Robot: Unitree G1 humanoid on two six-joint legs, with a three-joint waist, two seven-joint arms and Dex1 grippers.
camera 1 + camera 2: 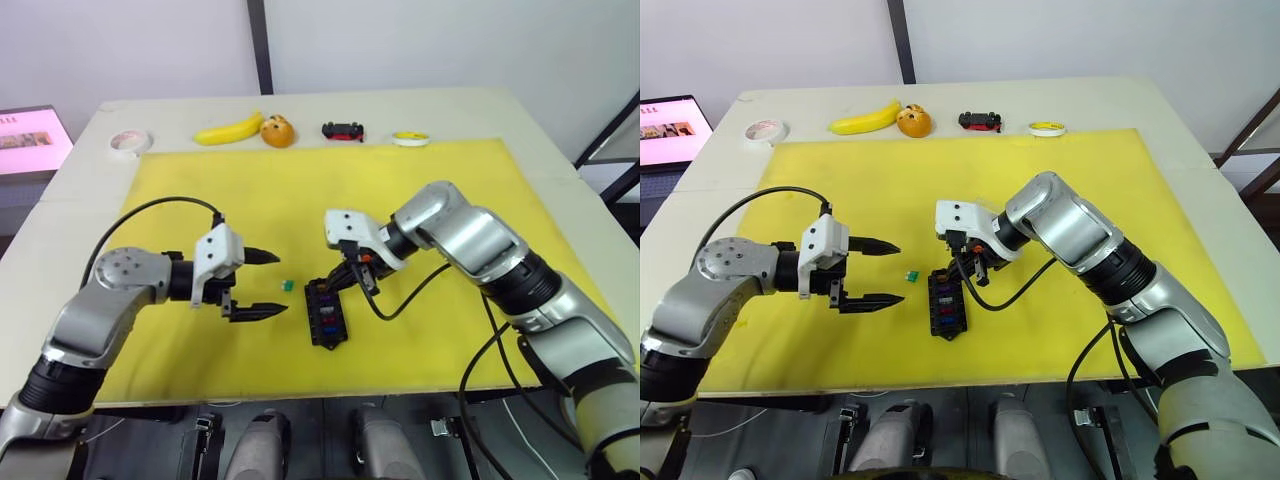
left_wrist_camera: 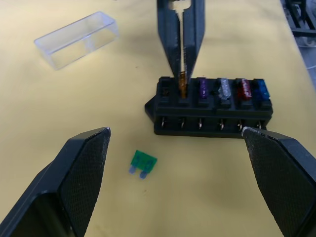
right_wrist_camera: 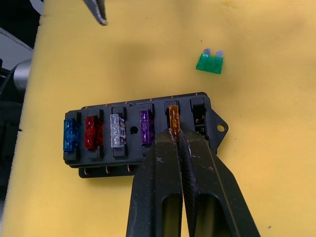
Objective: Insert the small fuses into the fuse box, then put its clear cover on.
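gaping wide, the left pincer (image 1: pixel 262 284) hangs just left of the green fuse (image 2: pixel 143 163) lying loose on the counter, the fuse box (image 3: pixel 138 132) runs lengthwise beyond it, and the right pincer (image 3: pixel 176 139) pinches the amber fuse (image 3: pixel 173 120) in its slot.

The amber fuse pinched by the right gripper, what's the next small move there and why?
Probably press the amber fuse a little further down, then open the right gripper. It already stands in its slot in the fuse box beside the purple one; only the end slot is empty, and the green fuse lies on the mat.
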